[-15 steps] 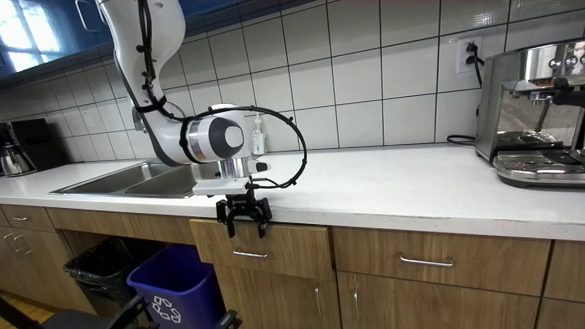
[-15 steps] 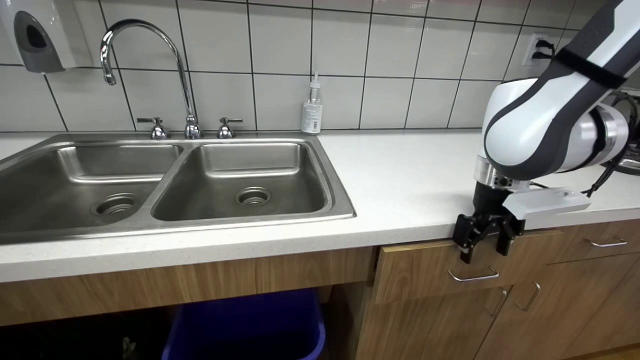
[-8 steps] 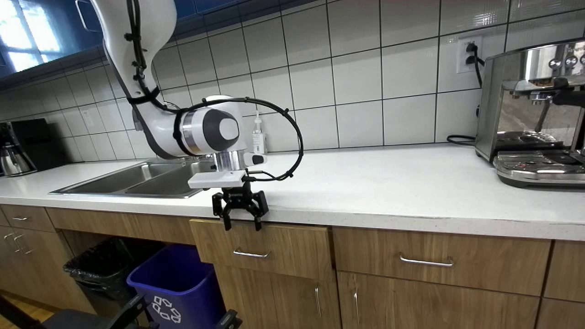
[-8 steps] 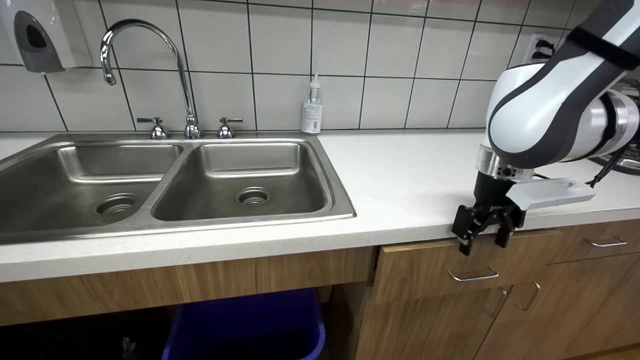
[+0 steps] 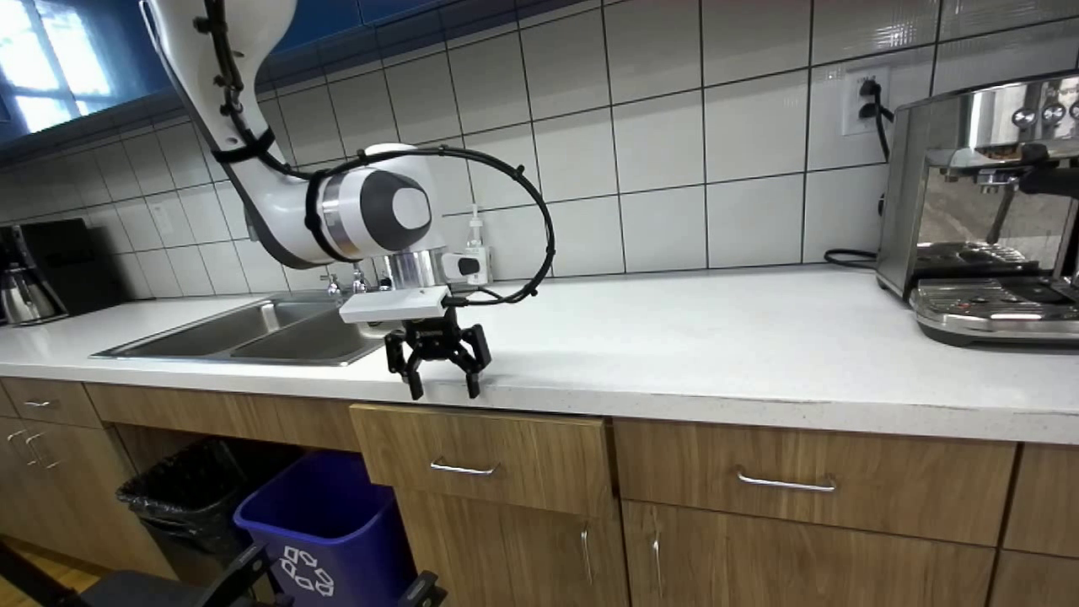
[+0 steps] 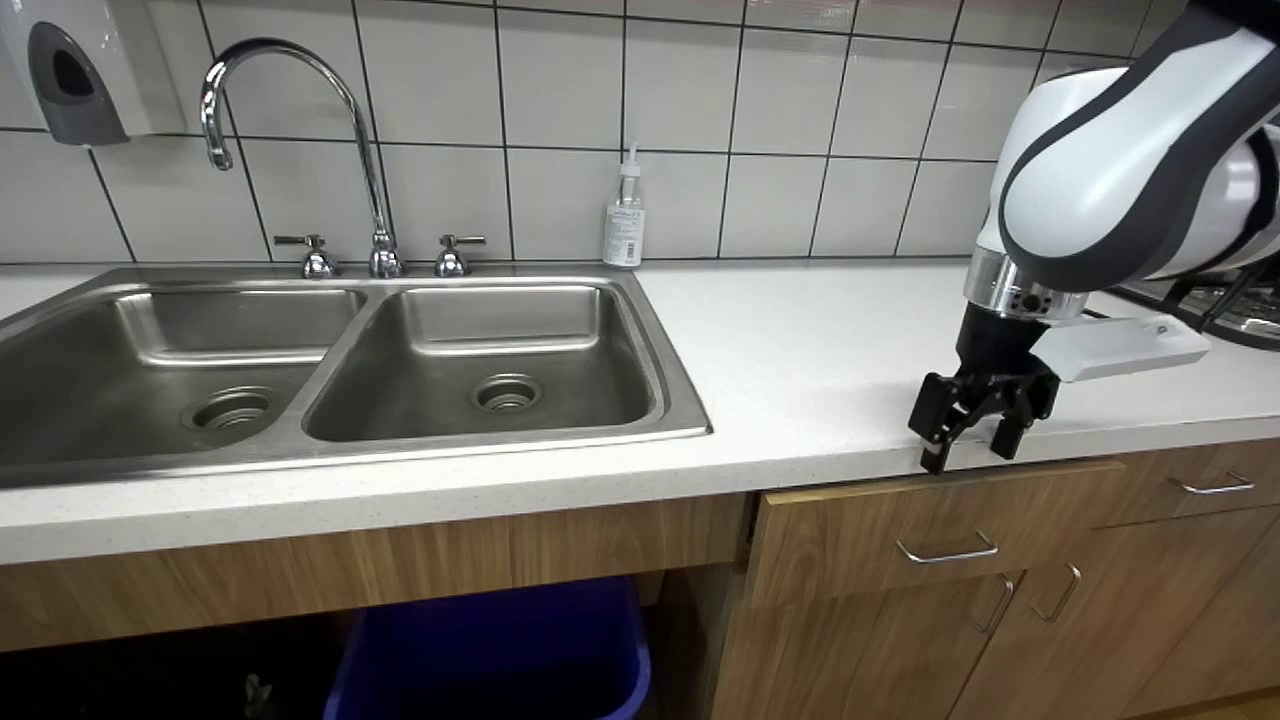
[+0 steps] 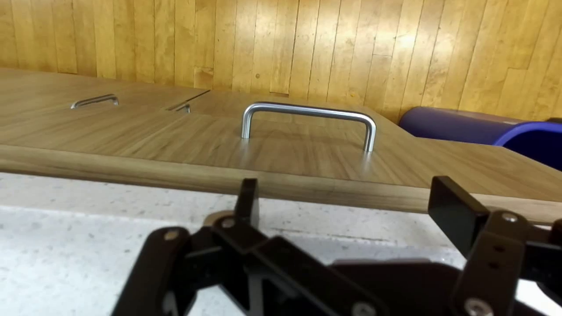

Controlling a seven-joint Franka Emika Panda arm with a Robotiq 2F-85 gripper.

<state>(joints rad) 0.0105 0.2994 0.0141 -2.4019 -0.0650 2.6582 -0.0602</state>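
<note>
Your gripper (image 5: 444,392) hangs pointing down at the front edge of a white countertop (image 5: 725,354), its two fingers (image 7: 456,210) spread wide, with nothing between them and nothing in their hold. Just below, in both exterior views, a wood-faced drawer (image 5: 548,459) stands slightly ajar; no contact with your fingers can be seen. The drawer's metal handle (image 7: 307,111) is mounted on its outward face, below your fingers — near, but apart. The bar's long axis runs level across the drawer front and, in the wrist view, roughly follows the line from one finger to the other, so it lies along your gap rather than across it. In that view it also sits left of the midpoint between them. Yours is the only arm (image 6: 1110,190) on the scene. Set into the countertop in an exterior view is a double-basin steel sink (image 6: 680,400), a clear pump bottle (image 6: 625,228) at its back corner. A blue recycling bin (image 5: 371,548) stands beneath the countertop, beside the drawer's cabinet (image 5: 489,552); an espresso machine (image 5: 978,219) rests well apart from your gripper.
</note>
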